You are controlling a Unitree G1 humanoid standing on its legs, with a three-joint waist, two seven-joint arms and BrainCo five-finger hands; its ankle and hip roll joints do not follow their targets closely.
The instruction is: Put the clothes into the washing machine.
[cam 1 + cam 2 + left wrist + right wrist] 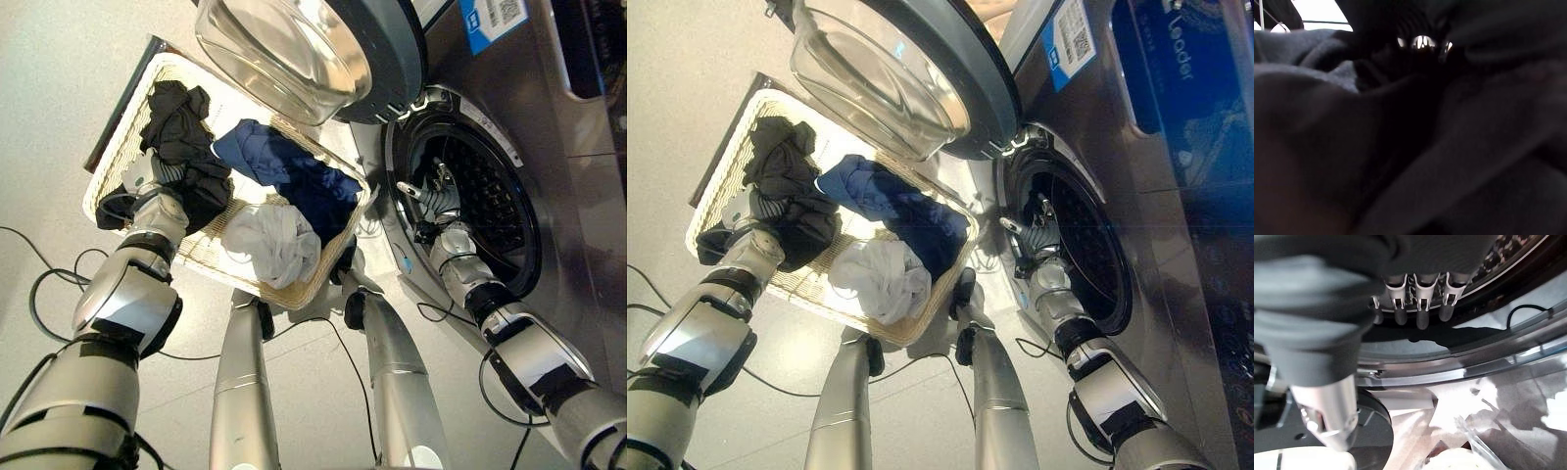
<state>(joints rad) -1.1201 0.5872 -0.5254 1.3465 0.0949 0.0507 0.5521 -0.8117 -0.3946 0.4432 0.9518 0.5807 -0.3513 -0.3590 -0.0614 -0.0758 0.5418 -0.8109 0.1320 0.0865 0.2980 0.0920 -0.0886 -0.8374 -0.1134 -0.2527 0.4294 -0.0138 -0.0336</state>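
Observation:
A woven basket (315, 284) lies on the floor beside the washing machine (578, 225). It holds a black pile of clothes (181, 127), a dark blue garment (289, 171) and a white garment (274, 245). My left hand (145, 184) is pushed into the black clothes, and dark cloth (1459, 156) covers its fingers in the left wrist view. My right hand (437, 201) reaches into the mouth of the drum (495, 211). Its fingers (1422, 316) are straight and hold nothing, just over the drum's rim (1459, 372).
The round glass door (294, 54) stands swung open above the basket. Pale floor (59, 78) lies around the basket.

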